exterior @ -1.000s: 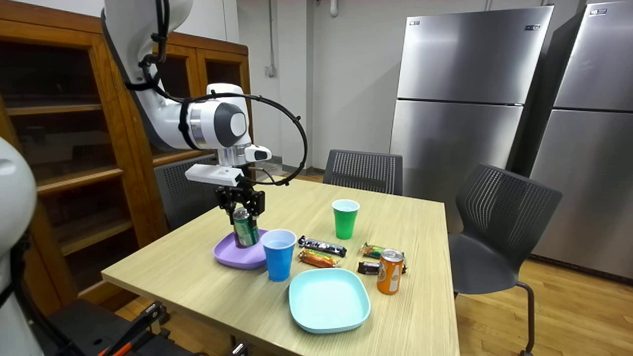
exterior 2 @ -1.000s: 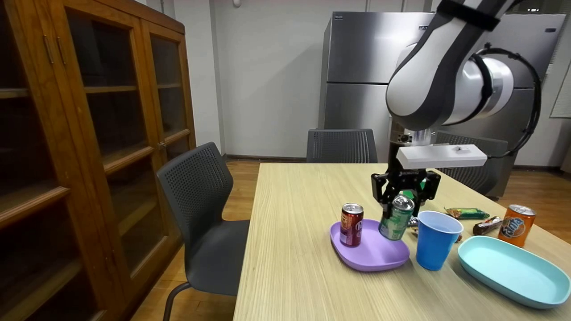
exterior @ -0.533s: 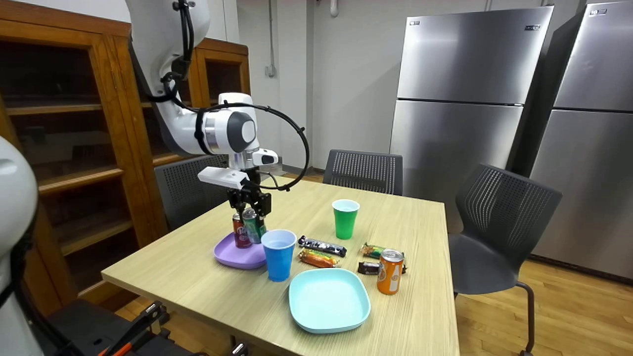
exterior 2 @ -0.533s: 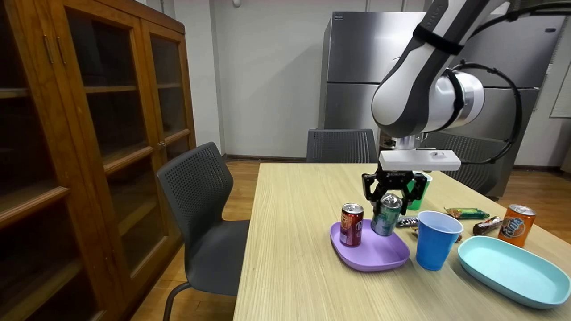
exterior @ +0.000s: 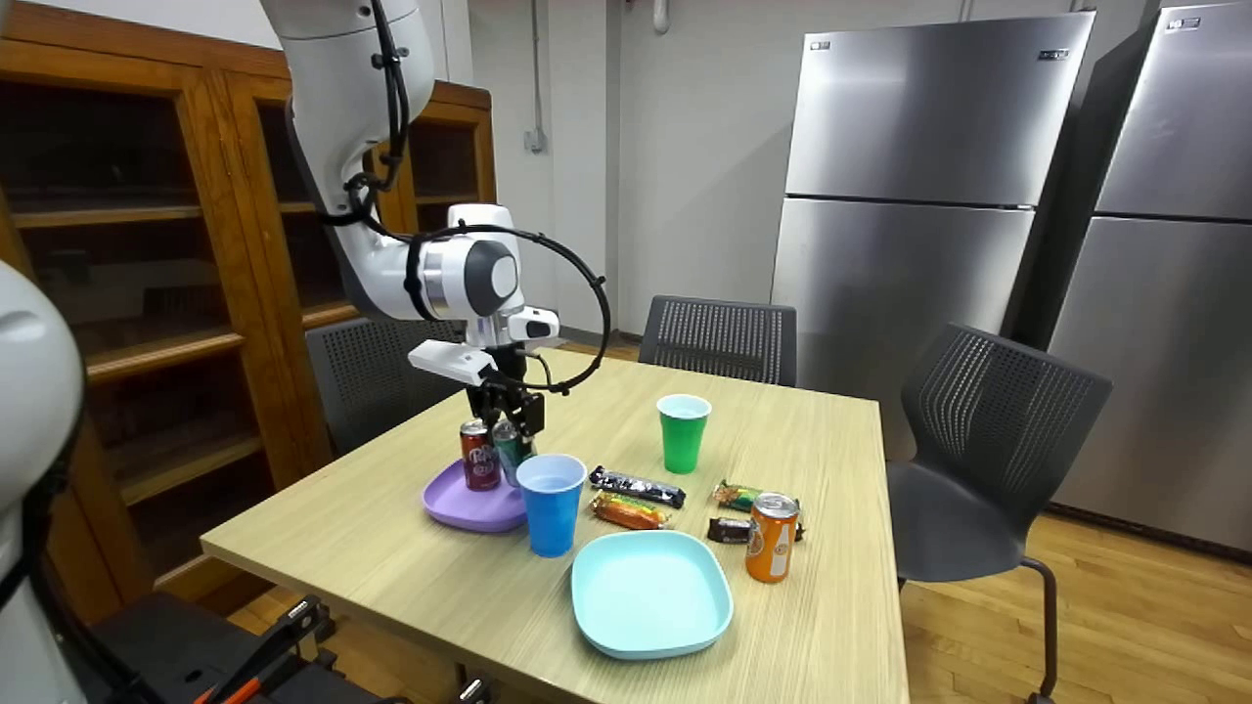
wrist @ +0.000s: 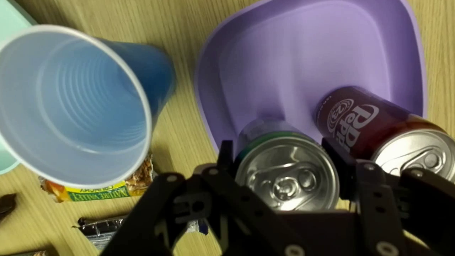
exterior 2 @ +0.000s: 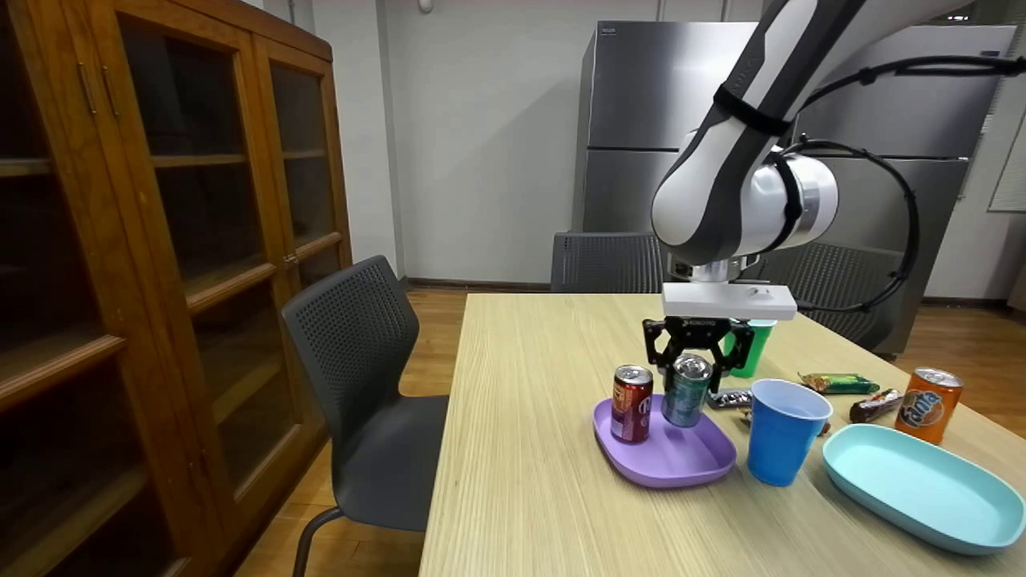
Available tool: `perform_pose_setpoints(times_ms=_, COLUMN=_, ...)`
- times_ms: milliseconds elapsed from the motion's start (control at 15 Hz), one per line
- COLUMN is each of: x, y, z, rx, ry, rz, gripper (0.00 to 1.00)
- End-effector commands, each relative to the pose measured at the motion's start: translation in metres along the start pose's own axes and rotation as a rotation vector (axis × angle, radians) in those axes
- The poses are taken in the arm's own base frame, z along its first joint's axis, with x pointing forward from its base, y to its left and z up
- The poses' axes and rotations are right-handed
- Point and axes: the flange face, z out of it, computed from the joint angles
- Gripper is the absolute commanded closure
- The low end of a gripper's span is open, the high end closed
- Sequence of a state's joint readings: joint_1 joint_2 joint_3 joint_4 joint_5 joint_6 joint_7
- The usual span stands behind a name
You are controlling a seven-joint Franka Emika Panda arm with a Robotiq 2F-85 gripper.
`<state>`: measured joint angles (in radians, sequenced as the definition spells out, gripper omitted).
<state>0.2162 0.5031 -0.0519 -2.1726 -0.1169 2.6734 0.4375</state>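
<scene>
My gripper (exterior 2: 693, 377) is shut on a green soda can (exterior 2: 687, 401), with one finger on each side near its top. The can is nearly upright over the purple plate (exterior 2: 673, 471); I cannot tell whether its base touches the plate. In the wrist view the can's silver lid (wrist: 288, 177) faces me between the fingers (wrist: 280, 153). A dark red Dr Pepper can (exterior 2: 632, 405) stands on the plate beside it, close to one finger in the wrist view (wrist: 366, 124). A blue cup (exterior: 550, 508) stands just off the plate's edge.
A light blue plate (exterior: 650, 596), an orange Fanta can (exterior: 772, 538), a green cup (exterior: 683, 435) and several wrapped snack bars (exterior: 636, 486) are on the wooden table (exterior: 411, 577). Dark chairs (exterior: 988, 450) stand around it. A wooden cabinet (exterior 2: 184, 240) is behind.
The gripper has carried the green can sideways and slightly down, rightward in one exterior view and leftward in the other. The can has gone from tilted to nearly upright. The red can has not moved.
</scene>
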Motion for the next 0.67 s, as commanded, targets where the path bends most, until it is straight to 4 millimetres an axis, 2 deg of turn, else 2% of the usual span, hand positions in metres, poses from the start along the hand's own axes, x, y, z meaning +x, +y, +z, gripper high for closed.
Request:
perform_pose_setpoints(times_ms=0, x=0.013, y=-0.008, z=0.004, rx=0.005, ry=-0.001, rz=0.069, gripper=0.61)
perform_pose_setpoints(times_ms=600, x=0.024, y=-0.010, z=0.012, rx=0.022, ry=-0.018, rz=0.142, gripper=0.61)
